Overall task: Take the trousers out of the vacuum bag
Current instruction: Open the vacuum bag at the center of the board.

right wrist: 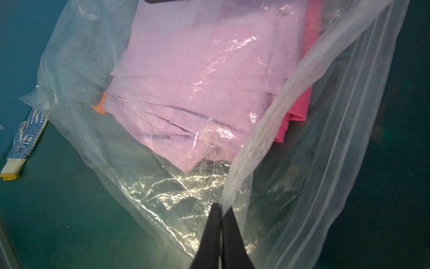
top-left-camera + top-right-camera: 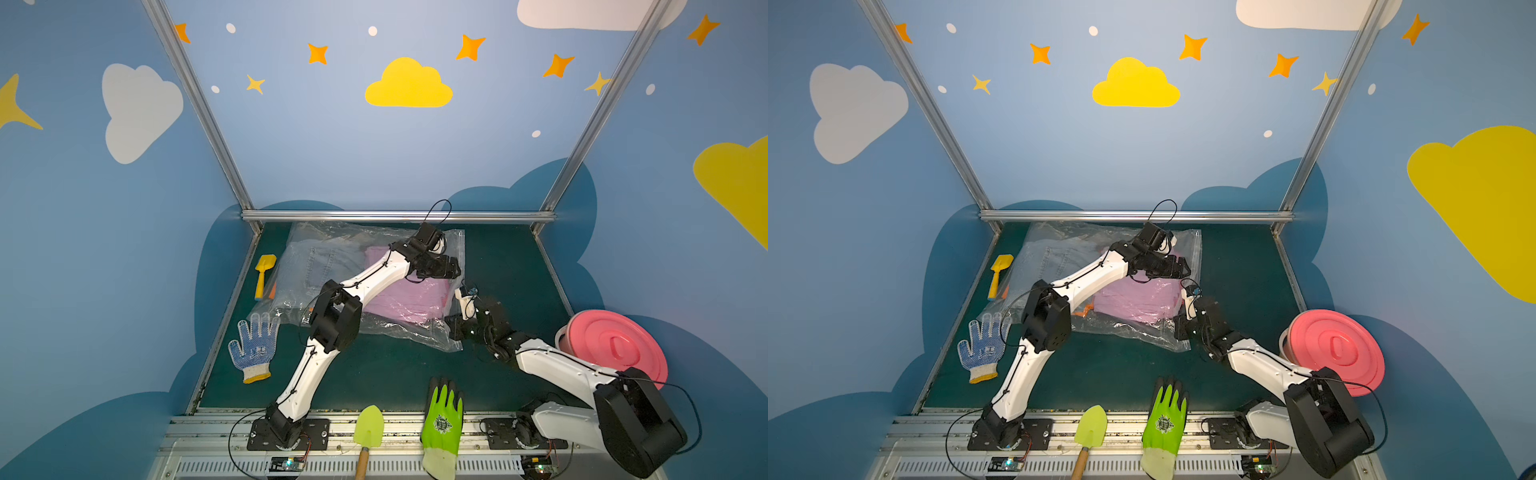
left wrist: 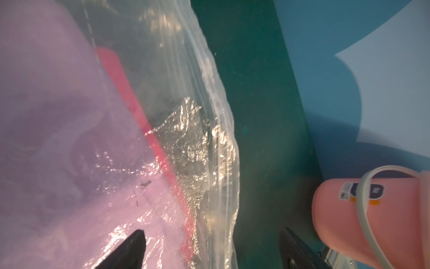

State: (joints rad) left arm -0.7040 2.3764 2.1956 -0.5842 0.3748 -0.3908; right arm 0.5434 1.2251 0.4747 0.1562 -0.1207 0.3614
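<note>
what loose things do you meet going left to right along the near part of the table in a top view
white glove with blue dots → green trowel → green glove → pink bucket

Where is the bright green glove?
In a top view the green glove lies at the near edge of the table, near the middle, just right of the green trowel.

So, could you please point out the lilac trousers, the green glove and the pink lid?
lilac trousers [image 1: 197,79], right wrist view, middle of cloth
green glove [image 2: 442,422], in a top view, palm
pink lid [image 2: 617,347], in a top view, centre
</note>
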